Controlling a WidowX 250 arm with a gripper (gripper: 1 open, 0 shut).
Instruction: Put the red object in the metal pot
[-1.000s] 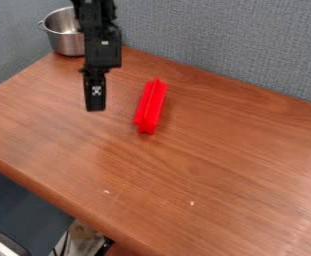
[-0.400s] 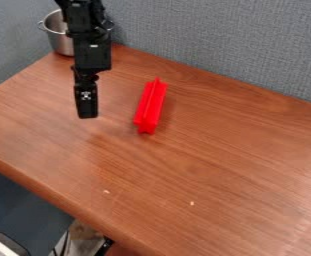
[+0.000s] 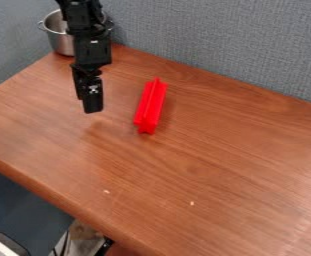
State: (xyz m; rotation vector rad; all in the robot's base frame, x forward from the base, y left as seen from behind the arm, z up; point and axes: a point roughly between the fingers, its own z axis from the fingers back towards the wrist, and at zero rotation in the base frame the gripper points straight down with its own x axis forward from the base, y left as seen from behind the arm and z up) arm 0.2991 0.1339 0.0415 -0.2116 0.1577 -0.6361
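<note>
Well, hung the gripper low over the wooden table, nose down, just left of the red object and clear of it. Gripped nothing, touched nothing. Twisted the wrist a shade against a second ago, otherwise barely budged from the same patch of wood. Could not make out the pincer's fingers from this angle: saw only one dark block with a white mark, so apart or together, impossible to say. Left the red object exactly as before, flat on the table near the middle, long side running toward the back wall, not nudged, not lifted. Kept the metal pot waiting at the far left corner, upright, partly hidden behind the arm, well apart from the red object. Saw little of its inside. Judged the task barely begun: no grasp yet, no carry, no drop. Read that little wrist turn as lining up, probably, to set the fingers across the narrow width of the bar. Needed next, by that reading, a sidestep to the right over the bar's middle, then a descent and a squeeze. Feared one thing: a grab off-centre on so long a piece, with tipping in the lift or a snag on the pot's rim.
</note>
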